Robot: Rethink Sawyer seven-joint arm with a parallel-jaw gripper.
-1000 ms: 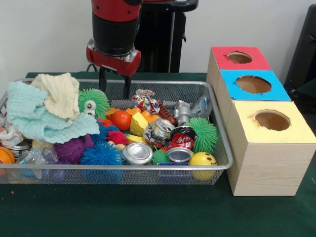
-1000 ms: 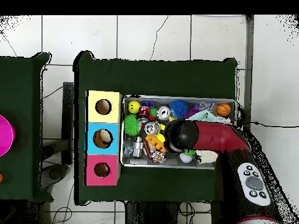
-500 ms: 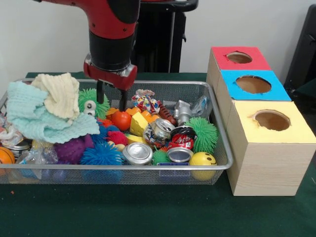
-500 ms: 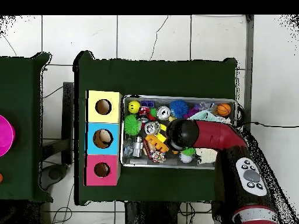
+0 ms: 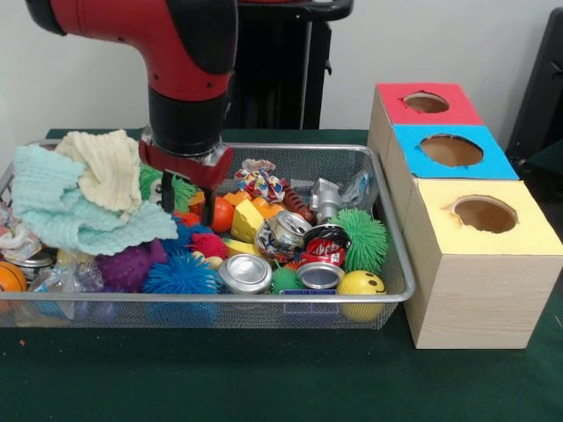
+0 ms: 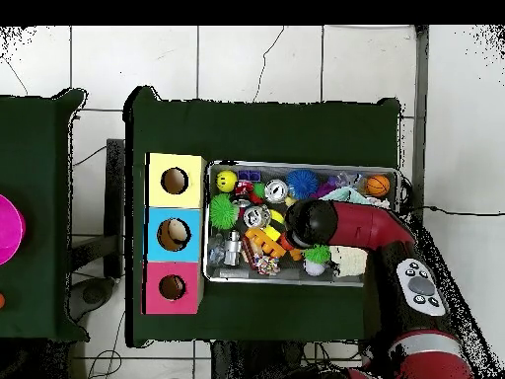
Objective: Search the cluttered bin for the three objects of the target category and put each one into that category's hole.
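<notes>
gripper lowered into the clutter, one finger in front of a small orange-red ball

the gripper of the red and black arm hangs with its dark fingers spread, the right one in front of the orange-red ball, not lined up to pinch it. the ball sits mid-bin in the silver wire mesh bin, beside a yellow foam block. the wooden box with red, blue and yellow hole tops waits alongside the bin on the green worktop, kept near for short carries.
</notes>
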